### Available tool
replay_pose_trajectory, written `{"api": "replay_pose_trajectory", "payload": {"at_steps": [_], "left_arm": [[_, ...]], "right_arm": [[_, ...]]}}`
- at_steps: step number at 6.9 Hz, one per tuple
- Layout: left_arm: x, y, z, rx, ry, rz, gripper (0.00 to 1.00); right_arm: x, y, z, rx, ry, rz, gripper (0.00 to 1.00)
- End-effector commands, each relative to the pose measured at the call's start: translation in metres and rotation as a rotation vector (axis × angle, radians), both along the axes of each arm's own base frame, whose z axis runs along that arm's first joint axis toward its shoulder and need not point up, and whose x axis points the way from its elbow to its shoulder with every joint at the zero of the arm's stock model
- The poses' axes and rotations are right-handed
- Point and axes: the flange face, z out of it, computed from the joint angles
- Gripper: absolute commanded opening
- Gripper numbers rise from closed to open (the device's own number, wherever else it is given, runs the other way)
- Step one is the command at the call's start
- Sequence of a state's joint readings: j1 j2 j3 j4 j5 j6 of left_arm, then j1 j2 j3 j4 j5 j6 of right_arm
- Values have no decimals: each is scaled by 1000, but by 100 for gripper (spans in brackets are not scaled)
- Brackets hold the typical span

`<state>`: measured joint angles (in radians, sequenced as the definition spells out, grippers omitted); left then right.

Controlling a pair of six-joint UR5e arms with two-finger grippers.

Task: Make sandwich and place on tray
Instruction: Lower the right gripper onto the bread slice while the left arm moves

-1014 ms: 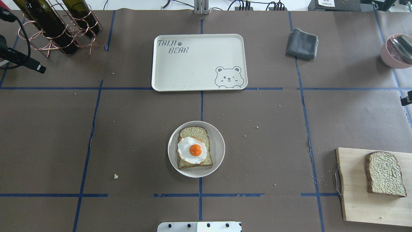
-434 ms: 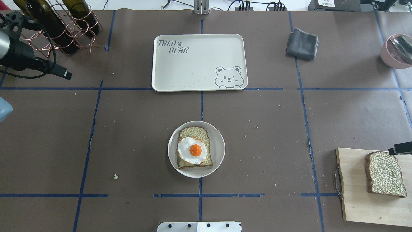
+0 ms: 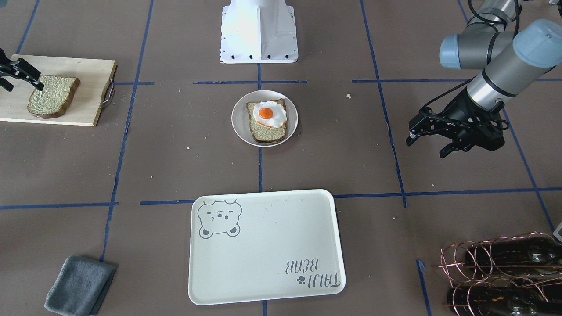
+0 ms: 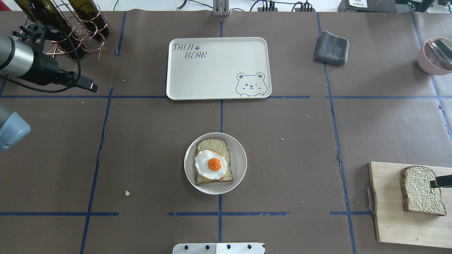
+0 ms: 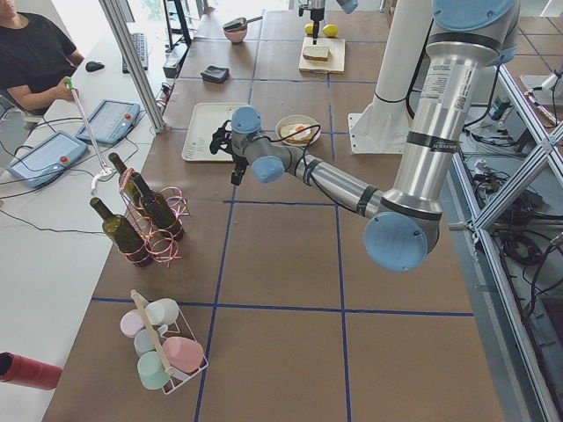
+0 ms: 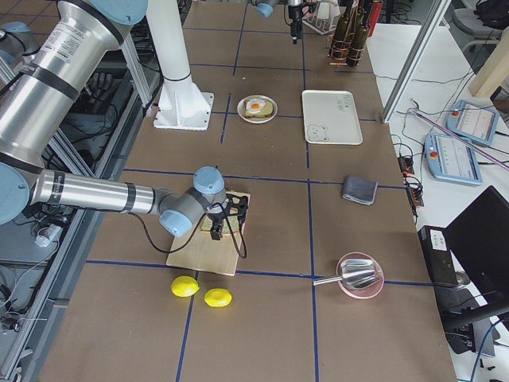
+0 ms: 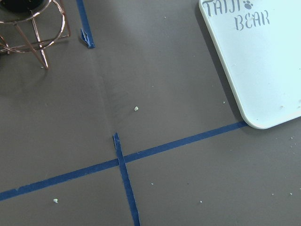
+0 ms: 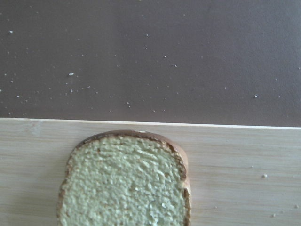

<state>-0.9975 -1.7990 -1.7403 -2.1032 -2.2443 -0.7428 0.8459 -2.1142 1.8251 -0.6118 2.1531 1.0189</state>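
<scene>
A small off-white plate (image 4: 241,160) (image 3: 239,118) at the table's middle holds one bread slice (image 4: 212,145) with a fried egg (image 4: 211,164) (image 3: 268,114) on top. A second bread slice (image 4: 420,192) (image 3: 52,96) (image 8: 124,181) lies on the wooden cutting board (image 4: 388,211). The cream bear tray (image 4: 219,70) (image 3: 263,237) (image 7: 263,61) lies beyond the plate, with nothing on it. My right gripper (image 3: 19,81) (image 4: 439,182) is open and hangs over the second slice's edge. My left gripper (image 3: 425,148) (image 4: 92,88) is open and empty, far to the left of the plate and tray.
A copper rack with wine bottles (image 4: 63,28) (image 3: 496,272) stands just behind my left arm. A grey cloth (image 4: 331,47) and a pink bowl with a spoon (image 4: 436,56) are at the far right. Two lemons (image 6: 184,286) lie past the board. The robot base (image 3: 259,30) is at the near edge.
My left arm has swung in from the left edge towards the table's middle. My right gripper has come from the right edge down over the bread slice on the board.
</scene>
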Motion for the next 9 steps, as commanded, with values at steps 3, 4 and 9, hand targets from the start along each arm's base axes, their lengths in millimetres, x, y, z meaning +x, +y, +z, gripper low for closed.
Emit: {"api": "replay_pose_trajectory", "payload": {"at_steps": [3, 4, 9], "left_arm": [[3, -1, -3, -1, 3, -2, 100], [3, -1, -2, -2, 2, -2, 100], [2, -2, 0, -3, 0, -3, 100]], "right_arm": [[-10, 4, 16, -1, 0, -30, 70], [-12, 5, 16, 0, 0, -39, 58], [-17, 8, 23, -8, 9, -56, 53]]}}
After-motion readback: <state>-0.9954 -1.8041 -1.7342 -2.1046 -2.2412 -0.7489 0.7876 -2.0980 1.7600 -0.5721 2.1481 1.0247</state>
